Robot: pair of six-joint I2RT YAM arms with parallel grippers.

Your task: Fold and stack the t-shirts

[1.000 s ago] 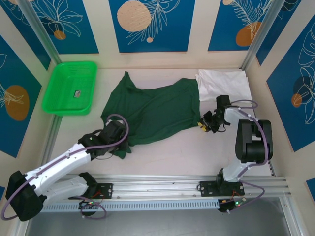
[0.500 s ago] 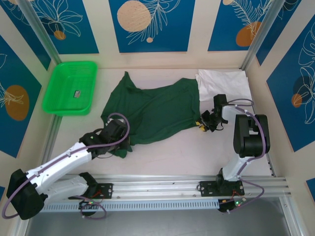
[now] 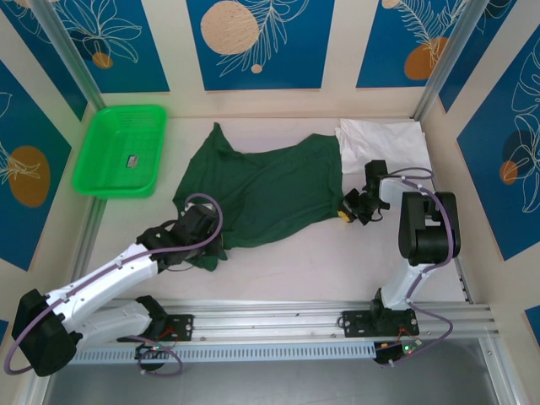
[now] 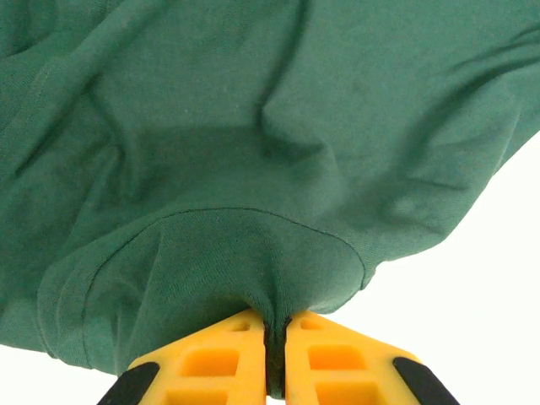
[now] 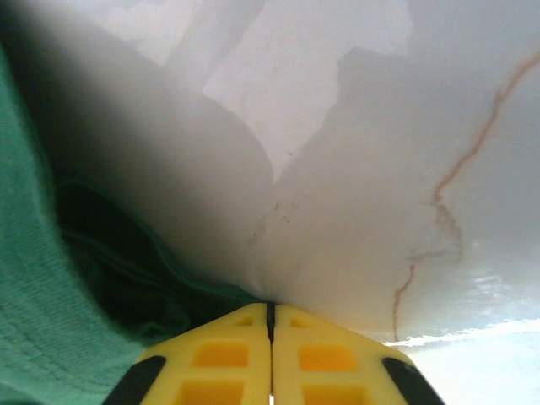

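Fabric at the near hem of the dark green t-shirt (image 3: 270, 190), which is spread across the middle of the frame, is clamped between the left gripper (image 4: 276, 325) fingers. Farther right, the right gripper (image 5: 271, 310) is closed tight at the green shirt's near-right corner; whether it grips any cloth I cannot tell. The white shirt lies upper right, the green basket (image 3: 122, 109) upper left.

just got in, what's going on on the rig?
Both arms are on the dark green t-shirt, spread out mid-table. The left gripper has its fingers shut on a bunched fold at its near-left corner. The right gripper is shut at the shirt's near-right corner; whether it pinches any cloth is unclear. The green shirt is not folded yet.
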